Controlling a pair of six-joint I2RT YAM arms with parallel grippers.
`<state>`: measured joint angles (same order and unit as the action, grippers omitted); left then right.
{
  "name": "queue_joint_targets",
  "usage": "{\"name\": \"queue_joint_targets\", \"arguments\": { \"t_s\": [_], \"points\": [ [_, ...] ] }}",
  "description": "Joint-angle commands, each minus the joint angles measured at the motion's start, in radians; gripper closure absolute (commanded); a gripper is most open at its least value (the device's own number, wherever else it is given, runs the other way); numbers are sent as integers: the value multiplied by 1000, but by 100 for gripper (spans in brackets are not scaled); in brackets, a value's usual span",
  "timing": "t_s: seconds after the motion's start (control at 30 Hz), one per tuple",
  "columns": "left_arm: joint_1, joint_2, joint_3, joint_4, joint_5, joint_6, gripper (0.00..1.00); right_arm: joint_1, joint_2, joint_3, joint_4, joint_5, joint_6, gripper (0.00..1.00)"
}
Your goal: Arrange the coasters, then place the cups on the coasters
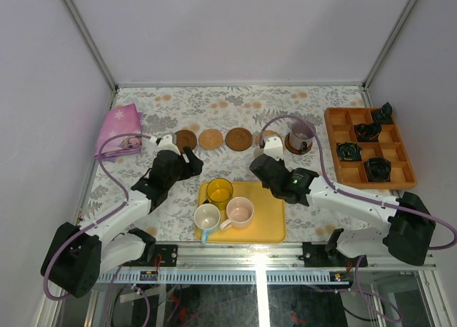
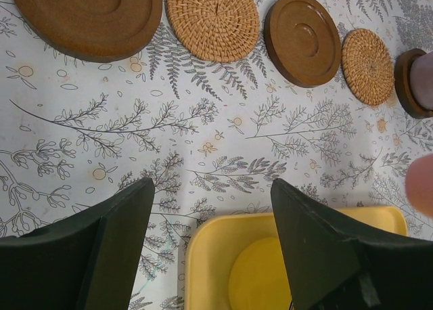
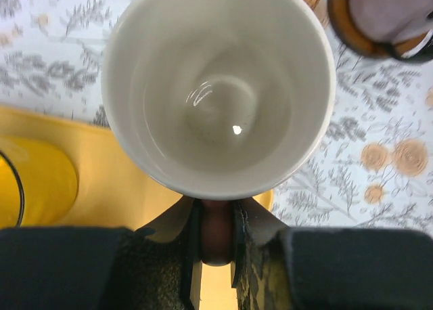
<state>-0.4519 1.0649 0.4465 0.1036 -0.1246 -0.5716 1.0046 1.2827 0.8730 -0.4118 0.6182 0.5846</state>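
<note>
- Cup-placing step: pale cup (image 3: 218, 86) is clamped by its handle in the right gripper (image 3: 216, 223), over the tray (image 3: 88, 144) edge.
- Left gripper (image 2: 213, 188) is held open, empty.
- Next: the cup is to be set upright and centred on a free coaster (image 2: 367, 66).

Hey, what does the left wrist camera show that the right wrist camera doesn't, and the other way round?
Left wrist only: two bare dark coasters, with the left tool open over the tray's edge. Right wrist only: the inside of the pale cup, its handle pinched in the right tool. Both: the yellow tray and the grey-purple cup standing on a dark coaster.
</note>
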Motion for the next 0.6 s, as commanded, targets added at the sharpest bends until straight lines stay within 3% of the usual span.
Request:
{"name": "queue_joint_targets", "arguments": {
  "t_s": [0.0, 0.23, 0.57],
  "points": [
    [-7, 6, -3, 16, -24, 14, 30, -81, -11, 65, 194, 101, -96, 100],
    [-7, 14, 5, 15, -39, 24, 30, -199, 107, 112, 327, 95, -201, 100],
    [-6, 34, 10, 13, -56, 33, 30, -351, 272, 145, 489, -46, -250, 100]
  ]
}}
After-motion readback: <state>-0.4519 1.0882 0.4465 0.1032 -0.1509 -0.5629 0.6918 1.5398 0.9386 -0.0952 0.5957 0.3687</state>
